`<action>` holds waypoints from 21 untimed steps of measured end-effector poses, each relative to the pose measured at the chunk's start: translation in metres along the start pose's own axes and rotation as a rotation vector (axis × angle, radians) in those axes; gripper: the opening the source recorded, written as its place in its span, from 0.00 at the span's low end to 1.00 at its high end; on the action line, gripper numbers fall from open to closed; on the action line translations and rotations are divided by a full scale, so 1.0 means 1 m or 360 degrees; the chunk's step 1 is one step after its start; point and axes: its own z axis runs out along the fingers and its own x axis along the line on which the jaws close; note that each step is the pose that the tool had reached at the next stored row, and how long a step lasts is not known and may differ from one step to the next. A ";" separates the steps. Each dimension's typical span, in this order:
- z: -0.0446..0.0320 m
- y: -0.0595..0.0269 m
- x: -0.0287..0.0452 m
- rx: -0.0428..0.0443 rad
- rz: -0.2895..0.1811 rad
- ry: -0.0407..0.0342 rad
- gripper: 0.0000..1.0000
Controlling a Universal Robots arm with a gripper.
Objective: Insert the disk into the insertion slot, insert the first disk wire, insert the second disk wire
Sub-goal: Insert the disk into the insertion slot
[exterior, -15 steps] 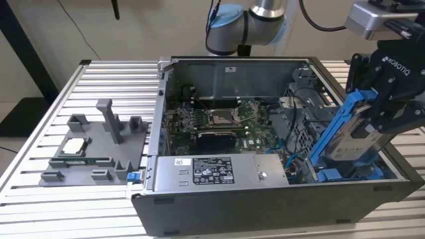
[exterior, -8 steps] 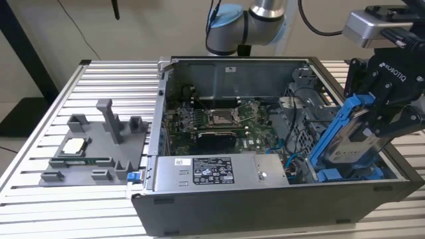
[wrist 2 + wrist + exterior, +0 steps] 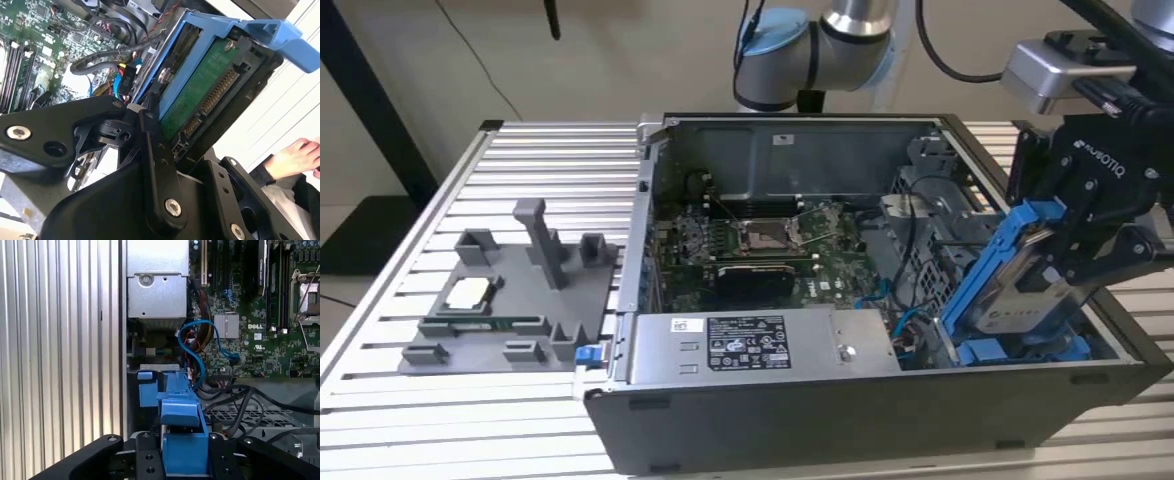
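Gripping the disk (image 3: 1017, 303), the end effector (image 3: 1081, 255) holds it tilted over the computer case (image 3: 854, 425), label showing.

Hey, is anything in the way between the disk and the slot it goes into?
Nothing solid shows. The gripper holds the disk tilted above the blue bay. A blue cable and black cables lie close beside it. Whether they cross its opening cannot be told.

A plain beige wall (image 3: 587, 60) fills the upper left of the exterior view, evenly lit. A dark post (image 3: 376, 110) slants down the far left edge to a black base (image 3: 360, 235). The ribbed aluminium table (image 3: 540, 150) spans the middle and bottom of the frame.
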 end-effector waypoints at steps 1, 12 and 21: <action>0.0009 0.0000 0.0000 0.0000 0.0000 -0.0001 0.33; 0.0127 -0.0005 0.0000 0.0000 0.0000 -0.0001 0.33; 0.0190 -0.0007 0.0000 0.0000 0.0000 -0.0002 0.33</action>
